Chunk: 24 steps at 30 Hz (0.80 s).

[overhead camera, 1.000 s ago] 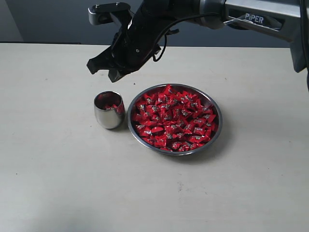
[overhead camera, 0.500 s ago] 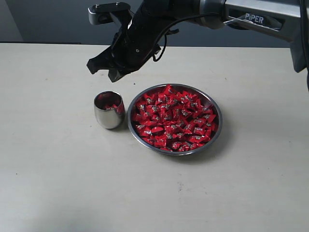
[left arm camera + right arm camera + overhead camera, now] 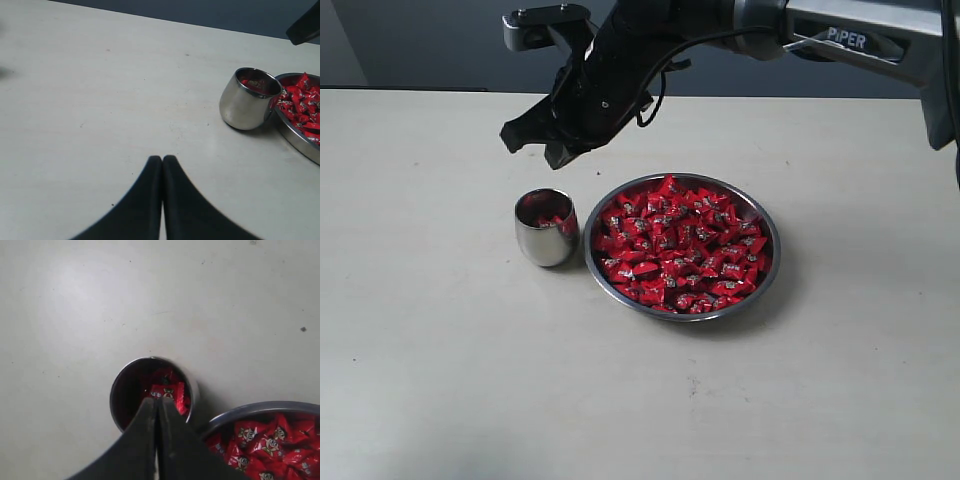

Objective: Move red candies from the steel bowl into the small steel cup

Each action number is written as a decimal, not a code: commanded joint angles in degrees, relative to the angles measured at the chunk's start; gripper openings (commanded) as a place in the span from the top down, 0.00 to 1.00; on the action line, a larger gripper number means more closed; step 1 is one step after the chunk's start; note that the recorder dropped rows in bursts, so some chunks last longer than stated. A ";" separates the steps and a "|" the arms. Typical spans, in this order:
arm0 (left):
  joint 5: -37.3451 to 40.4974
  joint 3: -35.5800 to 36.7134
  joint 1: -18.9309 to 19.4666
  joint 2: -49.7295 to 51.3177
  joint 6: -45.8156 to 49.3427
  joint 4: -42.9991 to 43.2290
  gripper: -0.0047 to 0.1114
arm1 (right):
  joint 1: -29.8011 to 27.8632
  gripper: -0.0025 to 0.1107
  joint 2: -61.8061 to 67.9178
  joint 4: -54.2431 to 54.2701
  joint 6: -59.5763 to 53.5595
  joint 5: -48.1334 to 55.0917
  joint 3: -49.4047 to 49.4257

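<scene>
table (image 3: 440, 380): pale, and everything we see rests on it
bowl (image 3: 686, 317): heaped with candies (image 3: 680, 245), just beside the cup (image 3: 547, 235)
right gripper (image 3: 156, 401): jaws pressed together, empty, hanging above the cup
left gripper (image 3: 162, 159): jaws closed on nothing, over bare table
cup: upright, with a few candies inside
candies: we find most in the bowl

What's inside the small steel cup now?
Red candies lie in the small steel cup. The right fingers, pressed shut, cover part of its opening, so the count cannot be told.
</scene>
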 commanded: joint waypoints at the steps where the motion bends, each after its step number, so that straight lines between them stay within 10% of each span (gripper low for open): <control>1: -0.12 0.10 0.09 -0.22 -0.09 -0.03 0.96 | -0.08 0.99 -0.46 -1.19 -0.22 -0.61 -0.26; 24: -0.12 0.10 0.09 -0.22 -0.09 -0.03 0.96 | -0.08 0.99 -0.46 -2.85 -0.22 -0.73 -0.26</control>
